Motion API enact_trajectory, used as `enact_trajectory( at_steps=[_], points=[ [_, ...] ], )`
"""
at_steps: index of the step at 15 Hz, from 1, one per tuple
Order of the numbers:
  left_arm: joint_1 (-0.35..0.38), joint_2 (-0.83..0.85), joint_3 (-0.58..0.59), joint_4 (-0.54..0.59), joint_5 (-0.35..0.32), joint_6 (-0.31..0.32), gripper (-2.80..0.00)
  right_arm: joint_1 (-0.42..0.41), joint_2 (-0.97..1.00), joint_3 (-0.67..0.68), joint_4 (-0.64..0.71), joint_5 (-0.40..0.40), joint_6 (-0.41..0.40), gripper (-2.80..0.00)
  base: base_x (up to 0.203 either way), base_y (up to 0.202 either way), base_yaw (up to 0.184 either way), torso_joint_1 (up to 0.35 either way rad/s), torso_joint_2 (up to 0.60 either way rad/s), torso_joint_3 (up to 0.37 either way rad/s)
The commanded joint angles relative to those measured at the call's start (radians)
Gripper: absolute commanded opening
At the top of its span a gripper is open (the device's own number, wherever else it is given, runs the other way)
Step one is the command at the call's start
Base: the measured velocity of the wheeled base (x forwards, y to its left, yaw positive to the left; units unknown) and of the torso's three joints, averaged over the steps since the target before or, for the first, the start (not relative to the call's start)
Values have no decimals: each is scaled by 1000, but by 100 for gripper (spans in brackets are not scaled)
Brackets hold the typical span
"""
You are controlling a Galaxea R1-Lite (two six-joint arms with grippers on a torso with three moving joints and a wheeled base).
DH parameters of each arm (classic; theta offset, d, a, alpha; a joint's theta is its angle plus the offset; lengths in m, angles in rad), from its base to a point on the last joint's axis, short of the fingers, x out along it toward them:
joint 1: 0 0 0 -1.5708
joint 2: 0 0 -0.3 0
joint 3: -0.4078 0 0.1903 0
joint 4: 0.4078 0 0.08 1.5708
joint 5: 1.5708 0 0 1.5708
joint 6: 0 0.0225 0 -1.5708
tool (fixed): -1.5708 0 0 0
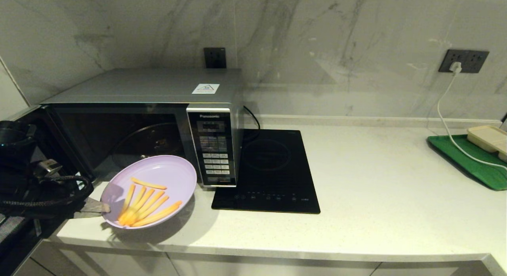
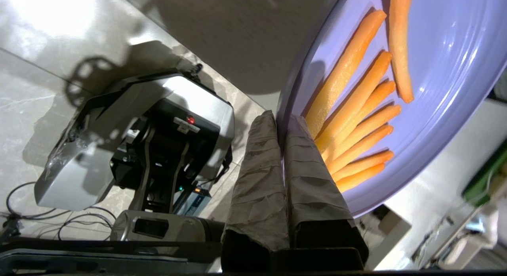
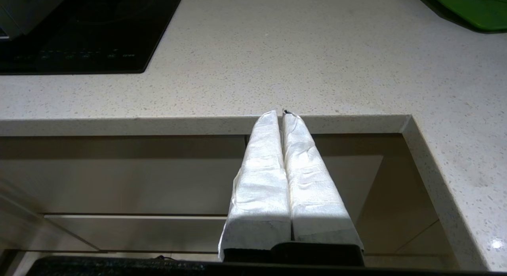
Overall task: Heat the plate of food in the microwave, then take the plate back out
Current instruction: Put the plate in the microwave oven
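The microwave [image 1: 158, 121] door runs off the head view's left edge, largely covered by the left arm. The keypad [image 1: 214, 157] labels are too small to read. The beige container [image 1: 489, 139] and green tray [image 1: 471, 161] are cut by the right edge. The plate of food [image 2: 435, 121] overruns the left wrist view, its rim hidden between the left gripper [image 2: 282, 121] fingers.

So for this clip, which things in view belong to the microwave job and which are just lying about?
Part of the job:
- plate of food, pinched at its rim by the left claw
- microwave, door open

Just lying about:
- induction cooktop
- green tray with a beige container
- white cable
- right claw, shut, parked above counter height
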Motion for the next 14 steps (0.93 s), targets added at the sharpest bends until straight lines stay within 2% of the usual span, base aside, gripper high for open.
enact_trajectory(
  at_steps=[1, 3, 4, 8, 10, 12, 14],
  points=[
    [54, 73, -12, -17, 0, -1, -280, 0, 1, 0, 1, 0, 1, -280, 0, 0, 0, 0, 0, 0],
    [93, 125, -24, -68, -2, -15, -280, 0, 1, 0, 1, 0, 1, -280, 0, 0, 0, 0, 0, 0],
    [103, 154, -40, -89, -4, -44, -280, 0, 1, 0, 1, 0, 1, -280, 0, 0, 0, 0, 0, 0],
    [107, 254, -154, -109, -10, -204, -280, 0, -1, 0, 1, 0, 1, -280, 0, 0, 0, 0, 0, 0],
    [107, 274, -187, -109, -16, -251, -280, 0, -1, 0, 1, 0, 1, -280, 0, 0, 0, 0, 0, 0],
    [101, 297, -227, -109, -16, -338, -280, 0, -1, 0, 1, 0, 1, -280, 0, 0, 0, 0, 0, 0],
    [83, 307, -241, -130, -3, -391, -280, 0, 1, 0, 1, 0, 1, -280, 0, 0, 0, 0, 0, 0]
  ],
)
